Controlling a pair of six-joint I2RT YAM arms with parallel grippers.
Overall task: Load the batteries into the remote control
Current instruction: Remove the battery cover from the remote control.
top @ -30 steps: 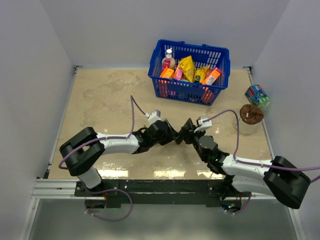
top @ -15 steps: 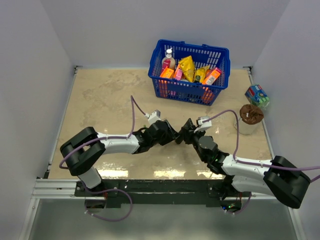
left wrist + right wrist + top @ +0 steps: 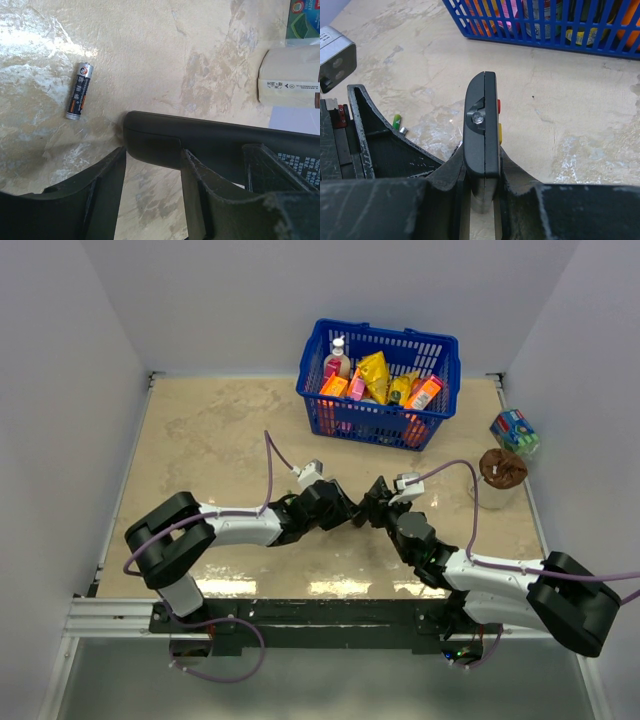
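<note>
Remote control: slim black rectangular plastic bar with rounded corners. The right wrist view shows a red and a yellow button on one broad face. A notch on the narrow side facing that camera holds a small round silvery part.
Place: over the near middle of the beige marbled tabletop, where the two arms meet. In the top view it is mostly hidden among the black grippers.
Attitude: turned on edge, with the button face toward the right of the right wrist view.
Long axis: runs out from between the right fingers, away from that wrist and toward the left gripper. In the left wrist view it crosses the picture left to right, with the rounded free end pointing left.
Right gripper: clamped on the remote, one finger against each broad face.
Left gripper: jaws about half open, with the remote's free end lying across the gap at the fingertips. Contact cannot be told.
Battery: slim cylinder with a dark label, orange print and silver ends. It lies flat on the tabletop near the remote's free end but apart from it.
Green-and-silver bit: lies on the tabletop just beside a left finger, too small to identify.
Basket: blue plastic lattice holding colourful packets, at the far side and well apart.
</note>
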